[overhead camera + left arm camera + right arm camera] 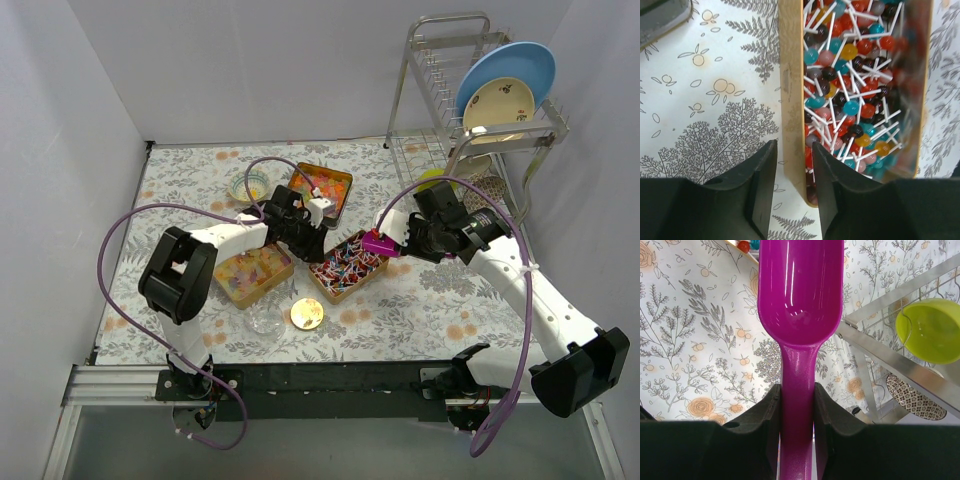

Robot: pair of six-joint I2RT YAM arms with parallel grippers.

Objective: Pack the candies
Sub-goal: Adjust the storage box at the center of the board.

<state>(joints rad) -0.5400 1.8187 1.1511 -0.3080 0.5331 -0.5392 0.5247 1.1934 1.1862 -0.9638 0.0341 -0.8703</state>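
Three gold tins hold the candies: pale gummies [255, 272], bright jellies [322, 187], and red-blue-white pieces [348, 265]. In the left wrist view the red-blue-white pieces [855, 90] have white sticks. My left gripper [305, 240] stands at that tin's far-left corner. It is narrowly open [794, 145], with the tin's wall [791, 90] between its fingers and a gap beside the wall. My right gripper [405, 238] is shut [797, 390] on the handle of the magenta scoop [800, 290]. The scoop [380, 243] is empty and sits at that tin's far right corner.
A round gold lid [307, 314] and a clear glass jar [265, 318] lie near the front. A small glass bowl [247, 185] sits at the back left. A metal dish rack [470, 130] with plates and a green cup [930, 330] stands at the right.
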